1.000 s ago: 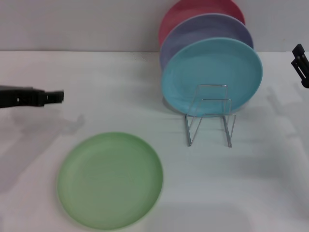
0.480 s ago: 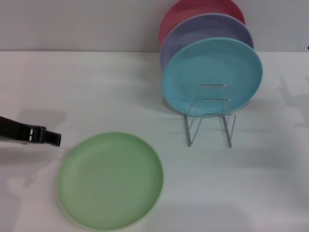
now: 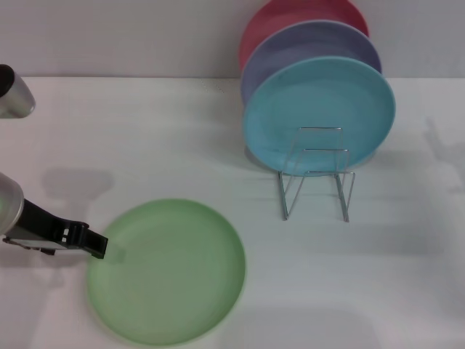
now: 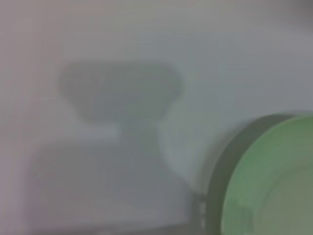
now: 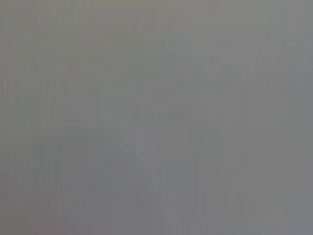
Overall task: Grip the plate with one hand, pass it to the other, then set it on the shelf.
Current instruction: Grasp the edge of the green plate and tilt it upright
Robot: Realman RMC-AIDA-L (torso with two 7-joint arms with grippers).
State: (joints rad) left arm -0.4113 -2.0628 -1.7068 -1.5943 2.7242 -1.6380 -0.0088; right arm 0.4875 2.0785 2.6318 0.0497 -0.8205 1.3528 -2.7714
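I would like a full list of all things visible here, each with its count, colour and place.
green plate: one, light green, flat on the table, front left.
turquoise plate: one, turquoise-blue, upright, foremost in the rack.
lavender plate: one, lavender, upright behind the turquoise one.
pink plate: one, pink-red, upright at the back.
wire rack: one, silver, right of centre; front loops empty.
table: one, white.
left gripper: one, black, at the green plate's left rim.
right gripper: not in view.

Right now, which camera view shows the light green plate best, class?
The head view: the whole green plate lies flat on the table, with the left gripper at its rim. The left wrist view catches only one edge. The right wrist view shows none of it.
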